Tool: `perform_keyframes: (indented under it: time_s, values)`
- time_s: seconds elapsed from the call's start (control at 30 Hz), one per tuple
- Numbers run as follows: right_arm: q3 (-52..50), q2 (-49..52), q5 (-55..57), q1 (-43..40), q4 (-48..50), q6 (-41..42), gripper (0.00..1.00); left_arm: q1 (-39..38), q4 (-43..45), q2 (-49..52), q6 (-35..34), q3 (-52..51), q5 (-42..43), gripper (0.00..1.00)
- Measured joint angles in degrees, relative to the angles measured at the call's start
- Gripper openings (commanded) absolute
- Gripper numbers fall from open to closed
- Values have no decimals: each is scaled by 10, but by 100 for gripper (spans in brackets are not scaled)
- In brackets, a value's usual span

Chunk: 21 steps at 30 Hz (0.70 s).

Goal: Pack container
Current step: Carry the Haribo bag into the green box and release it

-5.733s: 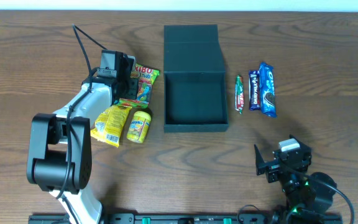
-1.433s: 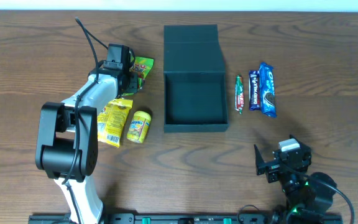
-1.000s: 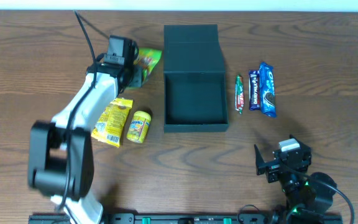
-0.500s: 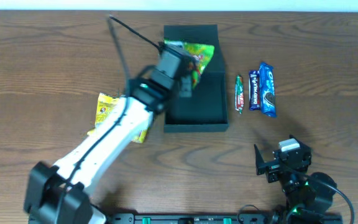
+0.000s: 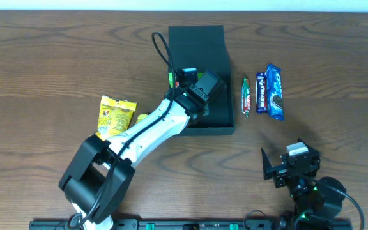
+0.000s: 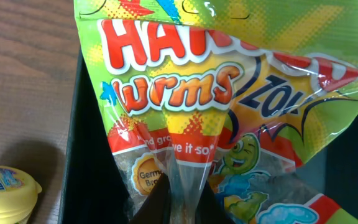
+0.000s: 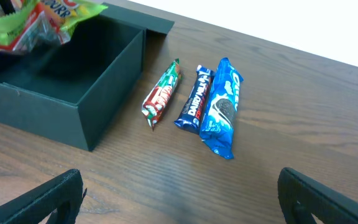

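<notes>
The dark green container (image 5: 197,48) stands open at the table's middle, lid flap folded back. My left gripper (image 5: 195,86) reaches over its inside and is shut on a Haribo worms gummy bag (image 6: 191,93), pinching the bag's bottom edge between the fingers (image 6: 182,202). The bag hangs over the container's dark inside (image 6: 86,137) and also shows in the right wrist view (image 7: 36,18) above the container (image 7: 48,121). From overhead only a green sliver (image 5: 170,78) shows. My right gripper (image 5: 280,169) rests open and empty near the front right; its jaws (image 7: 185,205) are wide apart.
Right of the container lie a green-red bar (image 5: 246,96), a Dairy Milk bar (image 5: 260,93) and an Oreo pack (image 5: 274,91). They also show in the right wrist view: bar (image 7: 161,93), Dairy Milk (image 7: 194,98), Oreo (image 7: 222,106). Left lie a yellow packet (image 5: 115,115) and a yellow tub (image 6: 5,186).
My left arm lifted the Haribo bag from the pile left of the container, swung it right, and now holds it down over the container's inside. The right arm has not moved.
</notes>
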Motion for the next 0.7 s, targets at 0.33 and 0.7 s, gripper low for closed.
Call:
perform_keyframes:
  time_s: [0.33, 0.7]
  values:
    - [0, 0, 0, 0, 0, 0, 99, 0, -12, 1, -16, 0, -6, 94]
    - [0, 0, 0, 0, 0, 0, 99, 0, -22, 1, 50, 0, 26, 95]
